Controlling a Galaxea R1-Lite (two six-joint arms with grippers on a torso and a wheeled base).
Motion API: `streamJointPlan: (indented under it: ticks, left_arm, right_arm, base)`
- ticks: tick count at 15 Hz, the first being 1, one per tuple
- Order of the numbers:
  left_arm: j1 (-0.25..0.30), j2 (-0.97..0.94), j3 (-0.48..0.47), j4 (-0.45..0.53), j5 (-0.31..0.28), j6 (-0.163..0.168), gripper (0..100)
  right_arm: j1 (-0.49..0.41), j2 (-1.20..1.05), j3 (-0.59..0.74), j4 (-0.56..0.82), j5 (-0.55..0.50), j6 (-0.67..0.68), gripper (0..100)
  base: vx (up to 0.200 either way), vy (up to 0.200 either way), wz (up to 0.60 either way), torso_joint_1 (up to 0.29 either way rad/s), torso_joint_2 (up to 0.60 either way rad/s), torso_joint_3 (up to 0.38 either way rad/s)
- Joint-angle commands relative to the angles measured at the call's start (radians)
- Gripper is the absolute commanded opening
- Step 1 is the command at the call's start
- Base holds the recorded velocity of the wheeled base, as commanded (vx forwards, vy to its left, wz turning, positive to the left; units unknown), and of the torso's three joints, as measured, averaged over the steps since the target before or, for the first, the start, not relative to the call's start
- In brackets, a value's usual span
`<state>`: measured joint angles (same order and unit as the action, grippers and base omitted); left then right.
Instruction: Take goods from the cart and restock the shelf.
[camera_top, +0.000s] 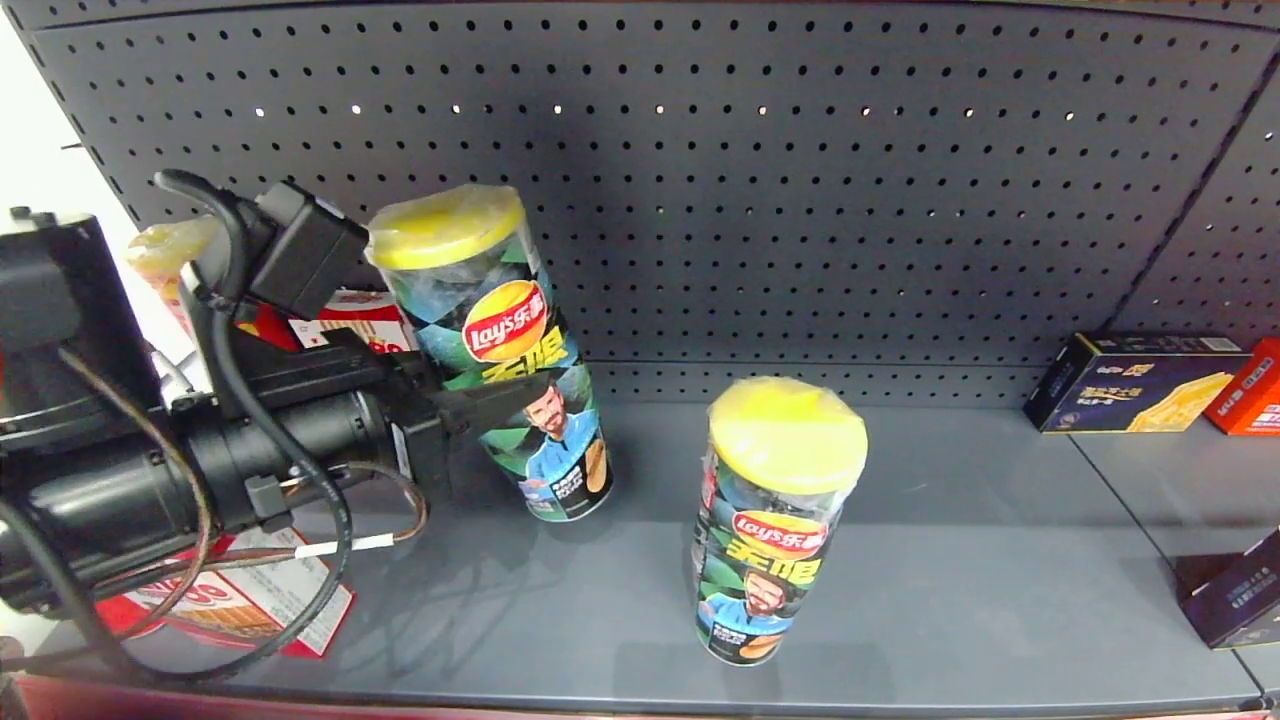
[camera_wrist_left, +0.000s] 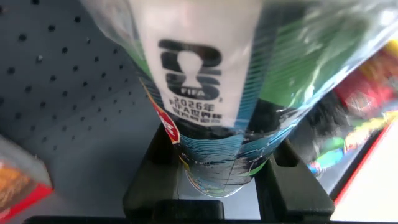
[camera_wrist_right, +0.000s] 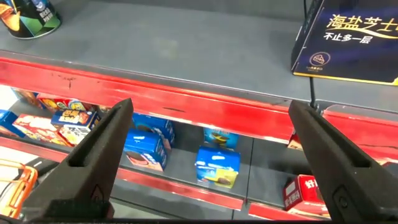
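Note:
A tall chips can (camera_top: 500, 340) with a yellow lid leans on the left of the grey shelf (camera_top: 950, 560), its base at or just above the board. My left gripper (camera_top: 490, 410) is shut on its lower half. In the left wrist view the can (camera_wrist_left: 205, 93) runs between both black fingers (camera_wrist_left: 149, 180). A second, matching can (camera_top: 770, 520) stands upright nearer the shelf's front, to the right of the held one. My right gripper (camera_wrist_right: 211, 155) hangs open with nothing in it before the red shelf edge (camera_wrist_right: 186, 93), with that can's base (camera_wrist_right: 28, 15) far off.
The perforated back wall (camera_top: 800, 200) closes the shelf behind. A dark blue box (camera_top: 1140, 382), an orange box (camera_top: 1250, 390) and a dark box (camera_top: 1235, 600) lie at the right. Red-and-white packs (camera_top: 240, 600) lie under my left arm. Blue and red packs (camera_wrist_right: 217, 165) stand on the lower shelf.

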<state>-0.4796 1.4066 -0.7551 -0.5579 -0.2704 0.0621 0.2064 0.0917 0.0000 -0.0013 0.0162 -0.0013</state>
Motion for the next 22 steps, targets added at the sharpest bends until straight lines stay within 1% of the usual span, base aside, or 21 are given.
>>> streamJointPlan:
  ticks: [1,2,3,4,5,6,7,8,9,12,16,18,22]
  left_arm:
    - [0.01,0.095,-0.119,0.058,-0.026,0.001,0]
    - [0.009,0.107,-0.182,0.153,-0.043,0.005,0]
    - [0.012,0.121,-0.233,0.23,-0.049,0.036,0]
    - [0.032,0.141,-0.294,0.311,-0.066,0.096,0]
    - [0.047,0.169,-0.326,0.351,-0.108,0.151,0]
    - [0.067,0.193,-0.342,0.36,-0.151,0.205,0]
    - [0.078,0.229,-0.362,0.36,-0.182,0.239,0]
    - [0.078,0.241,-0.374,0.36,-0.19,0.245,0]
    - [0.076,0.276,-0.418,0.36,-0.208,0.246,0]
    - [0.064,0.359,-0.513,0.351,-0.22,0.251,0]
    - [0.022,0.46,-0.61,0.342,-0.22,0.252,0]
    - [-0.004,0.514,-0.652,0.303,-0.222,0.251,0]
    - [-0.025,0.549,-0.667,0.297,-0.222,0.249,0]
  right_arm:
    - [0.001,0.005,0.0,0.0,0.001,0.0,100]
    - [0.001,0.005,0.0,0.0,0.001,0.0,100]
    - [0.001,0.005,0.0,0.0,0.001,0.0,100]
    - [0.001,0.005,0.0,0.0,0.001,0.0,100]
    - [0.001,0.005,0.0,0.0,0.001,0.0,100]
    - [0.001,0.005,0.0,0.0,0.001,0.0,100]
    - [0.001,0.005,0.0,0.0,0.001,0.0,100]
    - [0.001,0.005,0.0,0.0,0.001,0.0,100]
    - [0.001,0.005,0.0,0.0,0.001,0.0,100]
    - [0.001,0.005,0.0,0.0,0.001,0.0,100]
    - [0.001,0.005,0.0,0.0,0.001,0.0,100]
    - [0.001,0.005,0.0,0.0,0.001,0.0,100]
    - [0.001,0.005,0.0,0.0,0.001,0.0,100]
  base:
    - [0.0,0.0,0.0,0.0,0.0,0.0]
    - [0.0,0.0,0.0,0.0,0.0,0.0]
    - [0.0,0.0,0.0,0.0,0.0,0.0]
    - [0.0,0.0,0.0,0.0,0.0,0.0]
    - [0.0,0.0,0.0,0.0,0.0,0.0]
    - [0.0,0.0,0.0,0.0,0.0,0.0]
    - [0.0,0.0,0.0,0.0,0.0,0.0]
    - [0.0,0.0,0.0,0.0,0.0,0.0]
    - [0.0,0.0,0.0,0.0,0.0,0.0]
    - [0.0,0.0,0.0,0.0,0.0,0.0]
    - [0.0,0.0,0.0,0.0,0.0,0.0]
    - [0.0,0.0,0.0,0.0,0.0,0.0]
    - [0.0,0.0,0.0,0.0,0.0,0.0]
